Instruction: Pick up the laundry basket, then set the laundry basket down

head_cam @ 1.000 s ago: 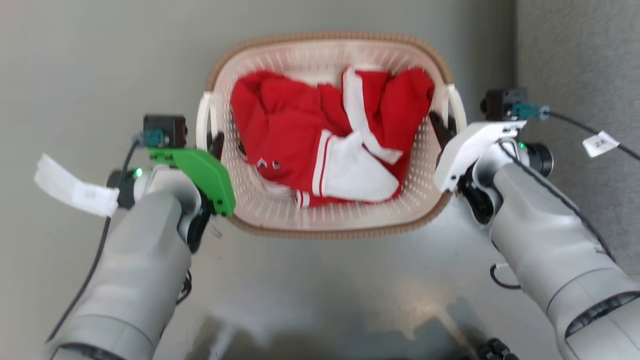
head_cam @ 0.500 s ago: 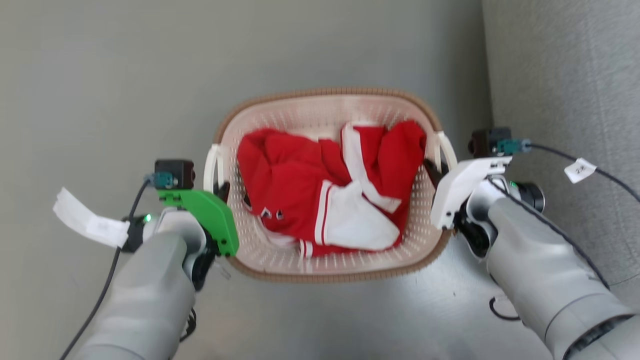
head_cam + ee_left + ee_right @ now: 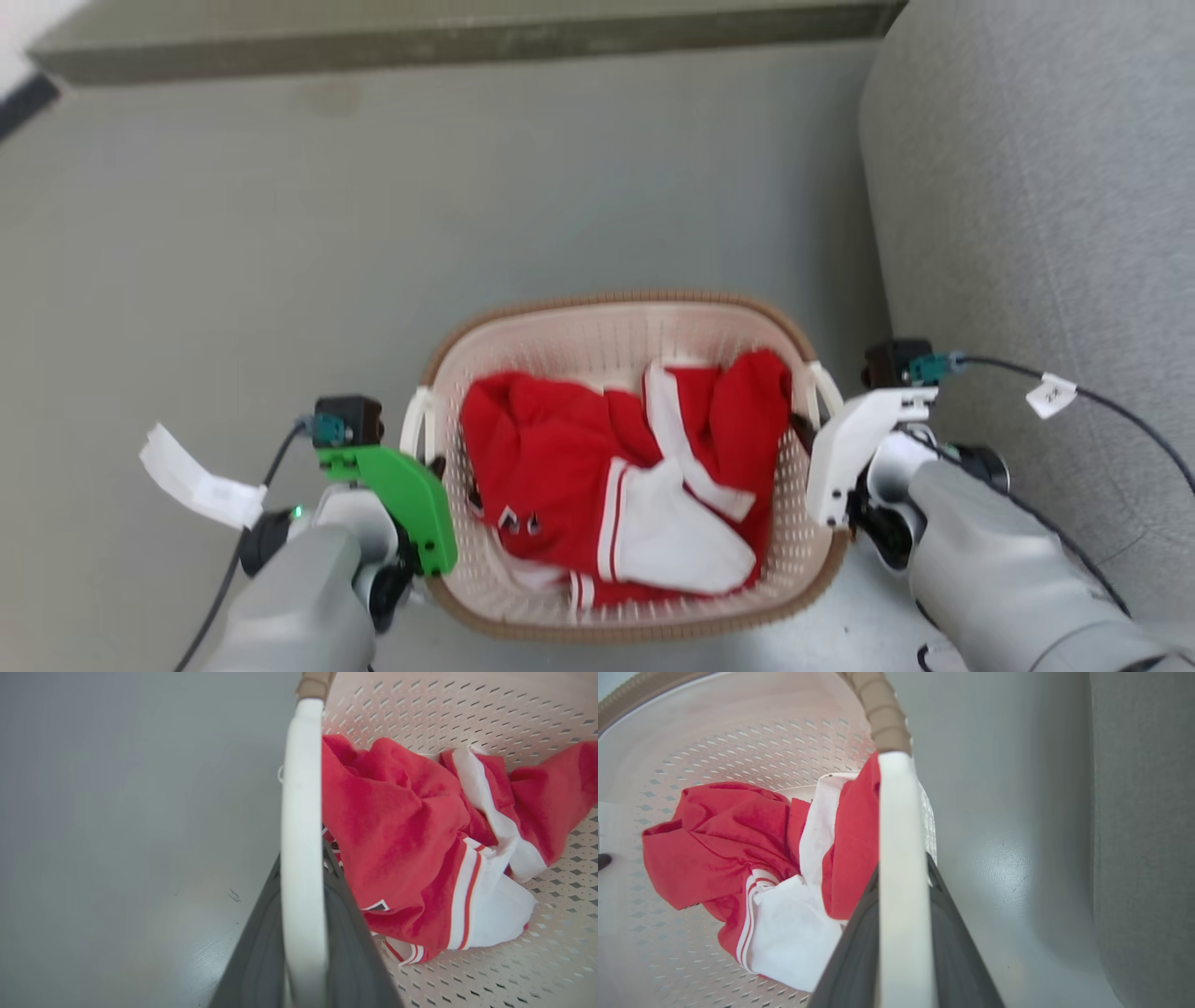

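Observation:
The laundry basket (image 3: 597, 341) is cream, perforated and brown-rimmed, and holds a red and white garment (image 3: 597, 467). It sits low in the head view between my two arms. My left gripper (image 3: 431, 465), under its green cover, is shut on the basket's left white handle (image 3: 302, 812), with dark fingers (image 3: 261, 942) on both sides of it. My right gripper (image 3: 805, 425), under its white cover, is shut on the right white handle (image 3: 901, 858), and its fingers (image 3: 957, 952) flank that bar. The head view does not let me tell whether the basket's base touches the floor.
A grey upholstered piece of furniture (image 3: 1027, 187) stands close on the right, almost touching my right wrist. Grey floor (image 3: 280, 233) stretches ahead and to the left up to a dark baseboard (image 3: 467, 42). White tags (image 3: 196, 481) hang from the wrist cables.
The whole head picture has shifted: basket and grippers now sit lower and smaller, with more floor and the baseboard in view. Both holds on the handles look unchanged.

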Robot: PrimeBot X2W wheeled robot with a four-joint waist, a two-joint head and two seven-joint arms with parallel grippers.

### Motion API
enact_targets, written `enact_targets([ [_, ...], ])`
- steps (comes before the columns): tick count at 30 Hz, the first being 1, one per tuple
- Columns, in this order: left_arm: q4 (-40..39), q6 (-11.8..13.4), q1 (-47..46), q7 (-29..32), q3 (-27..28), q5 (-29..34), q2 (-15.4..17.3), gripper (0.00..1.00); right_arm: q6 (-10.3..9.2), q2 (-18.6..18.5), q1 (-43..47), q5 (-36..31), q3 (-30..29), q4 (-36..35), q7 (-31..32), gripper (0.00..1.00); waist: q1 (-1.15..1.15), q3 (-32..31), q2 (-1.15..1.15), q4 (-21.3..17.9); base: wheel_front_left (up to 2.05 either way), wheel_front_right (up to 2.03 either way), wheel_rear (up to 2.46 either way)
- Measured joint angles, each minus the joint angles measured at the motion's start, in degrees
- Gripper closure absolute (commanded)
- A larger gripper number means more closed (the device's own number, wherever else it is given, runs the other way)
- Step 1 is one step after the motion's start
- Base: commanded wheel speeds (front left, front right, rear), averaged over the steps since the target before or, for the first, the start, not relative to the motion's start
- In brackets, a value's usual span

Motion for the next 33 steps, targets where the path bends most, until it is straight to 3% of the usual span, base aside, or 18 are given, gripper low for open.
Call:
enact_targets([
  [19,0.6,0.0,8.4,3.8,-3.1,-3.8,0.0,1.00,-0.02,0.1,8.9,4.9,3.0,-0.1,4.4,1.00,0.00,-13.1,0.00,-0.9,0.00,0.00,0.00],
  [33,0.7,0.0,8.4,4.0,-3.9,-4.8,0.2,1.00,-0.53,-0.1,8.9,6.2,4.6,-1.3,5.4,1.00,0.00,-15.3,0.00,-1.0,0.00,0.00,0.00],
])
